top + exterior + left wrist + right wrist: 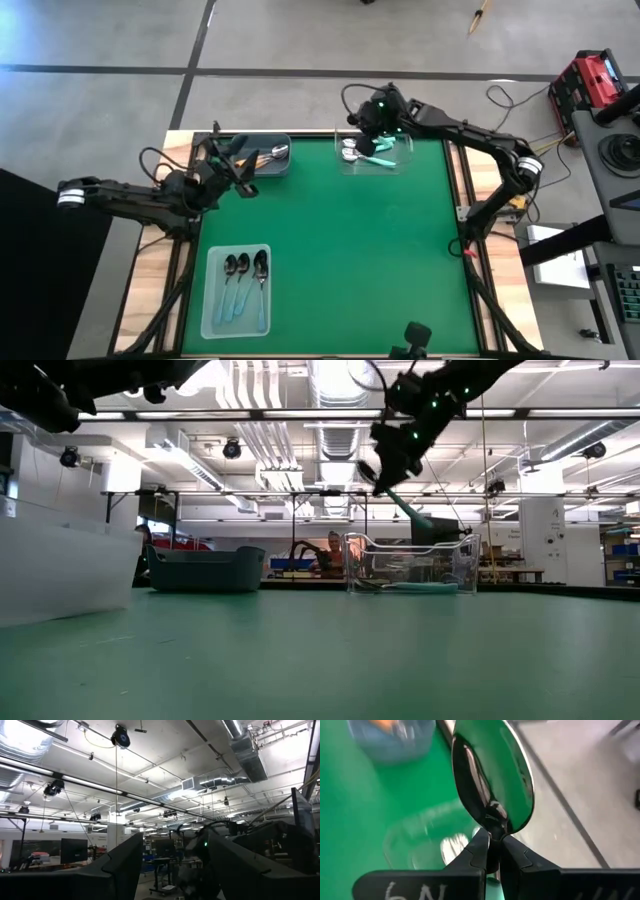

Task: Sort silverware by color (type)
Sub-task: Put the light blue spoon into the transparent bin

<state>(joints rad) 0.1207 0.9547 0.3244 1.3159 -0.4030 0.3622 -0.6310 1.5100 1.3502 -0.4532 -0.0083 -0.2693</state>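
1. The green table (330, 240) carries three containers: a clear tray (236, 292) near the front left with four dark-bowled spoons (245, 268) on light-blue handles, a grey bin (262, 158) at the back left with orange-handled spoons in it, and a clear box (378, 157) at the back centre holding teal-handled spoons (378, 160).
2. The right arm reaches in over the clear box; the left arm hangs beside the grey bin, its wrist tipped up toward the ceiling.
3. The right gripper (492, 851) is pinched tight on the neck of a spoon (492, 775), silver bowl pointing away from the fingers, teal handle slanting down toward the box in the low view.
4. The box lies directly beneath that spoon, so I judge the drop is straight down, long axis along the box.
5. The left gripper (238, 160) stands half open, holding nothing I can see.
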